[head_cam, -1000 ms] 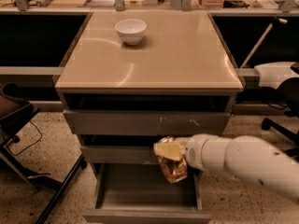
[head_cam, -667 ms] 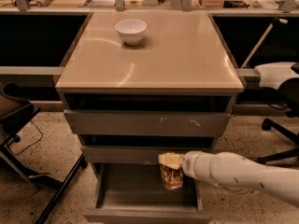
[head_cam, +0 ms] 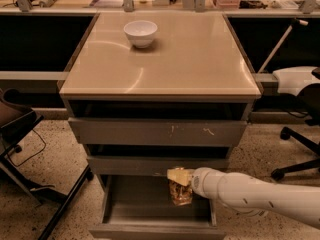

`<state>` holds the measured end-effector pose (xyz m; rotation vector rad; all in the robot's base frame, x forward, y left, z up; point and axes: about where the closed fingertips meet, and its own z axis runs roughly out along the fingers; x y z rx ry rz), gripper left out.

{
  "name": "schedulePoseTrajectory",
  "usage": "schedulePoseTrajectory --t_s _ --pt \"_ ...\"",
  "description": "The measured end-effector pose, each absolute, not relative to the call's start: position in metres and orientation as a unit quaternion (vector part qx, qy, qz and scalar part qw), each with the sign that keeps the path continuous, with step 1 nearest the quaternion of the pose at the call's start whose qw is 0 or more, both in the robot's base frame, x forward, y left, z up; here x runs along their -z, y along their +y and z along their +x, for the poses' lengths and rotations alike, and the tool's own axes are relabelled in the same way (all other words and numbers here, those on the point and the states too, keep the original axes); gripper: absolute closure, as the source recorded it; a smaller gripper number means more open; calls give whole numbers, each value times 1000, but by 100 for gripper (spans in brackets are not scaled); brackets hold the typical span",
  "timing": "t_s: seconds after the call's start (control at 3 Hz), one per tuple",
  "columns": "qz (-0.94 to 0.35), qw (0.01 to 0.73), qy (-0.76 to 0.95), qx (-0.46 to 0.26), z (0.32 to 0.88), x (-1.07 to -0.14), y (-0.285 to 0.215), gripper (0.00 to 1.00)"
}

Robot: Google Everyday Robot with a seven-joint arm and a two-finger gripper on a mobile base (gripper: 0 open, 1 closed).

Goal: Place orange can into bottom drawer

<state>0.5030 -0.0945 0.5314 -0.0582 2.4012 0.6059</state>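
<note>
The gripper [head_cam: 180, 177] is clamping the top of the can [head_cam: 181, 194], holding it inside the open bottom drawer [head_cam: 132, 204], right of the drawer's middle. Over the last second the can has been sinking closer to the drawer's floor, so letting go looks like the next step.
</note>
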Motion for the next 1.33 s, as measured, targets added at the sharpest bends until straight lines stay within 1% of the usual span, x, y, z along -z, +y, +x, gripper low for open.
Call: schedulePoseTrajectory --t_s 0.33,0.67,1.0,1.33 --pt "-30 342 916 -207 510 -484 -92 100" --pt "8 359 919 -166 543 -424 -108 100" --pt "75 385 913 -109 586 -392 -149 100" --pt "79 387 913 -105 583 -390 -152 100"
